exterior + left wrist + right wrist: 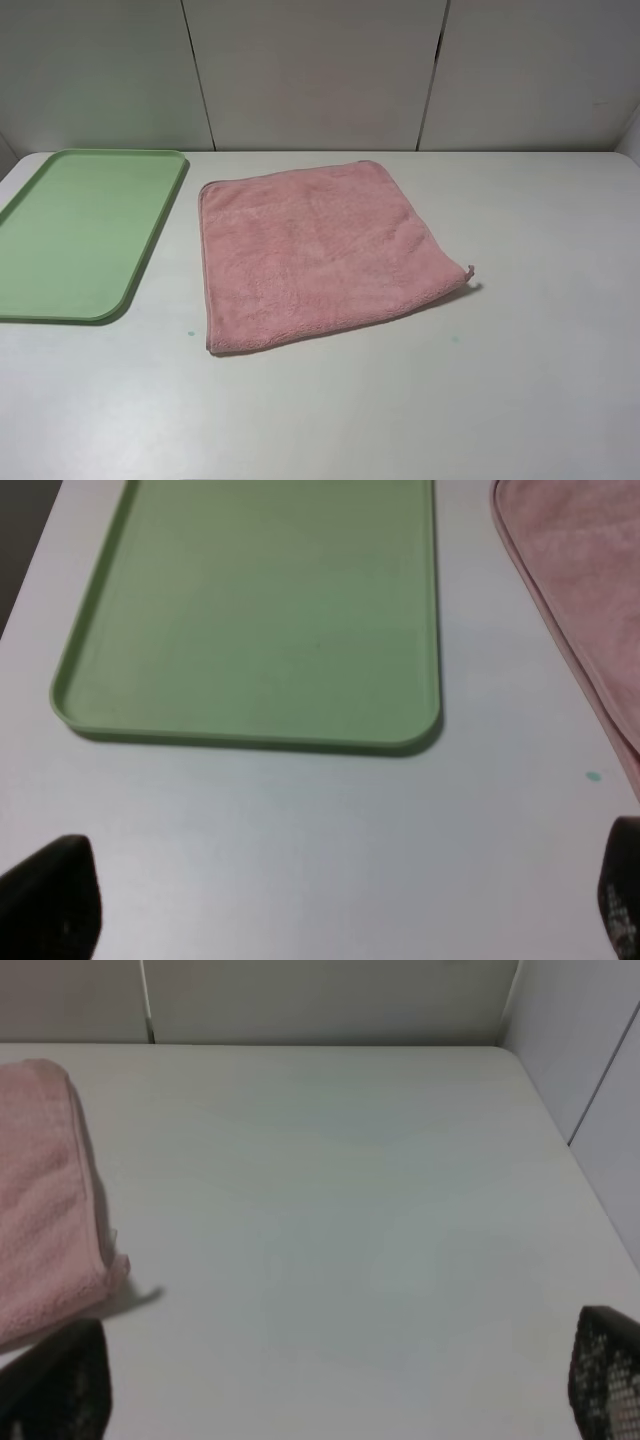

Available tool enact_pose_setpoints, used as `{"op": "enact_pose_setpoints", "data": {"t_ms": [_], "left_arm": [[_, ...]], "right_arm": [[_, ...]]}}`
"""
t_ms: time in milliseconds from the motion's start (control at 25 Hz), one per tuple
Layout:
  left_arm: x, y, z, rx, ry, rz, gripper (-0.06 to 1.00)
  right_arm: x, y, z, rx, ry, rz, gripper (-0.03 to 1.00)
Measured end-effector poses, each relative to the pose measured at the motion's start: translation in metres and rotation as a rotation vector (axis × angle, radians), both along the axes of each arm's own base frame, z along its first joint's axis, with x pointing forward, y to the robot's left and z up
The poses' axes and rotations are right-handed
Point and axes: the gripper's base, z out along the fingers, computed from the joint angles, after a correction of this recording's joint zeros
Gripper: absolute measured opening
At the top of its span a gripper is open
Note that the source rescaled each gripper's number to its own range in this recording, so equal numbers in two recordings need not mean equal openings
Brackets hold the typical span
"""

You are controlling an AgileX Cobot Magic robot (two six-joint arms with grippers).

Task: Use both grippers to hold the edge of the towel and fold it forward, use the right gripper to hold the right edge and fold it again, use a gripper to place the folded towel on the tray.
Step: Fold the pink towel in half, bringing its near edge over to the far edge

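The pink towel [315,255] lies flat and unfolded in the middle of the white table, its small loop at the right corner. Its stitched hem [560,630] shows in the left wrist view, and a corner of the towel [45,1200] in the right wrist view. The pale green tray [80,230] sits empty to the towel's left. Neither arm appears in the exterior view. My left gripper [340,900] hovers open over bare table near the tray [260,610], black fingertips [50,900] wide apart. My right gripper [330,1380] is open above bare table right of the towel, holding nothing.
A white panelled wall [320,70] runs behind the table. The table's right edge [560,1140] meets a side wall. A tiny teal speck [188,333] marks the tabletop near the towel's front left corner.
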Motion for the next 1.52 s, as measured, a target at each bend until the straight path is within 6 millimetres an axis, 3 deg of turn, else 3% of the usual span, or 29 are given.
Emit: {"op": "enact_pose_setpoints", "data": {"t_ms": [640,920,1320,1520], "left_arm": [[0.0,0.0,0.0,-0.005,-0.002,0.002,0.99],[-0.002,0.0,0.019,-0.006,-0.033,0.001,0.99],[0.04,0.0,0.055,0.04,0.138,-0.039,0.99],[0.07,-0.008,0.064,0.045,0.248,-0.161,0.98]], "right_arm": [[0.0,0.0,0.0,0.005,-0.005,0.024,1.0],[0.002,0.002,0.011,0.025,-0.032,0.039,1.0],[0.046,0.001,0.039,0.077,0.125,0.054,1.0],[0.076,-0.001,0.047,0.082,0.23,0.056,1.0]]}}
